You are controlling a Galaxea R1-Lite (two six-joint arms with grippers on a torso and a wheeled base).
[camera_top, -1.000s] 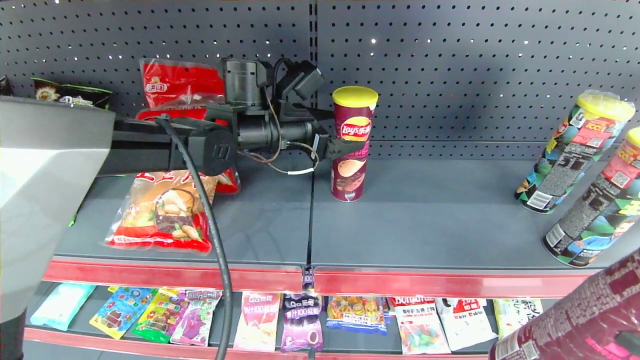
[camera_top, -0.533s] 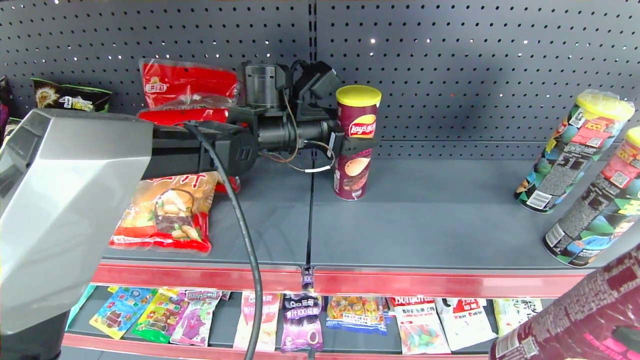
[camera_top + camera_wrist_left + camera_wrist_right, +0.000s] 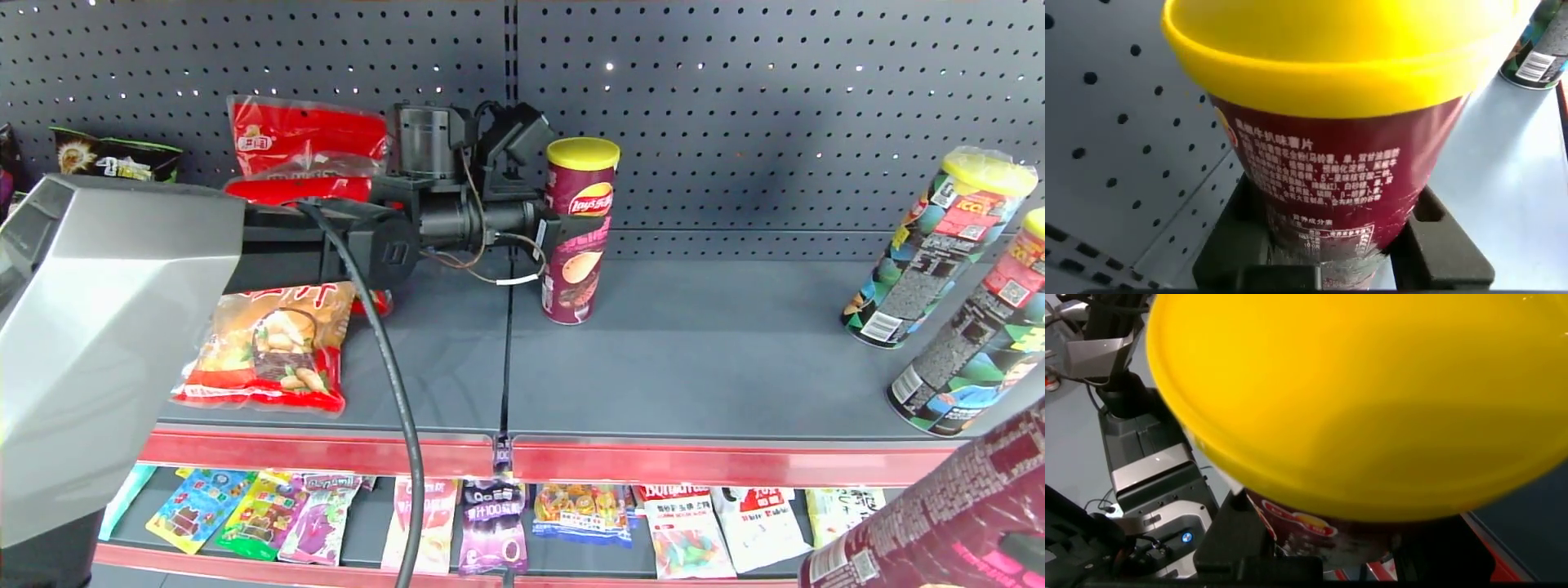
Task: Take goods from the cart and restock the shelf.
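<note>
A maroon chips can (image 3: 575,237) with a yellow lid stands slightly tilted at the middle back of the grey shelf (image 3: 694,351). My left gripper (image 3: 574,234) is shut on its upper half. In the left wrist view the same chips can (image 3: 1331,171) sits between the black fingers (image 3: 1437,245) of my left gripper (image 3: 1331,245). A second maroon can (image 3: 939,523) is at the lower right, below the shelf's front edge. The right wrist view has its yellow lid (image 3: 1364,400) close up, with my right gripper (image 3: 1331,547) shut on the can's body.
Two multicoloured cans (image 3: 931,245) (image 3: 971,335) lean at the shelf's right end. A peanut bag (image 3: 265,343) lies front left, a red bag (image 3: 302,143) stands behind it, and a dark bag (image 3: 114,155) is far left. Snack packs (image 3: 490,523) line the lower shelf.
My left arm moved its open gripper a little to the right along the shelf, then shut it on the can. The can now leans a bit more. The right arm's can has hardly moved.
</note>
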